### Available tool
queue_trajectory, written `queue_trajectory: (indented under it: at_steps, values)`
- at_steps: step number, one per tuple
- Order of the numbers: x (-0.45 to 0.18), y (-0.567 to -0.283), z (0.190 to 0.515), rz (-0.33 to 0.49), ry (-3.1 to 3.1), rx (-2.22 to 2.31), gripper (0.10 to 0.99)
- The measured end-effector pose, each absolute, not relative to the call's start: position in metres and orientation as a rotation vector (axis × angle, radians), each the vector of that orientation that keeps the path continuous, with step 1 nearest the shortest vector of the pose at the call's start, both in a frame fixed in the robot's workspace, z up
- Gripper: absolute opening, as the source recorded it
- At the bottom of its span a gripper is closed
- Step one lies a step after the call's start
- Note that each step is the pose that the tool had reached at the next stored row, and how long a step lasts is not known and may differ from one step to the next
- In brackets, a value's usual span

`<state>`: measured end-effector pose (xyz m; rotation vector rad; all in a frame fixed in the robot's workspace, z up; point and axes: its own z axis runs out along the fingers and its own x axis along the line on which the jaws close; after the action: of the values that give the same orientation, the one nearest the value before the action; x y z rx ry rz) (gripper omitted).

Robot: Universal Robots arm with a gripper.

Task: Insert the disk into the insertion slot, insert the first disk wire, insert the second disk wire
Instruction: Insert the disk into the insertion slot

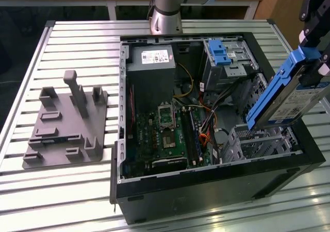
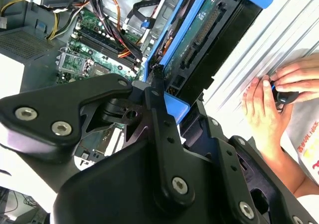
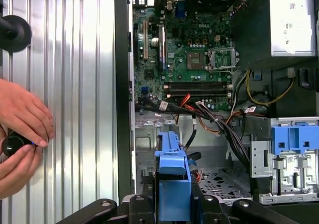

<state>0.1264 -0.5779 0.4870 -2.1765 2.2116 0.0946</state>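
Your tool [image 1: 312, 67] clamped on disk [image 1: 281, 95], tilted above slot [image 1: 258, 142], not yet in; you have all three insertions undone.

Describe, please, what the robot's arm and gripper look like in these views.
In the exterior view, the arm is a round silver-grey metal tube with a pale blue cap at its joint. In the second wrist view, the gripper is matte black, built from flat, rounded linkage plates fastened with silver hex-socket screws. Its fingers are slim black bars.
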Motion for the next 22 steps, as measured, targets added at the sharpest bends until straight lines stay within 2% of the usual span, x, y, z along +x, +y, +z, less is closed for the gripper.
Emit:
queue_trajectory:
  at_steps: [22]
  values:
    - [0.1188,-0.5712,0.4790,0.094,2.207,-2.182,0.365]
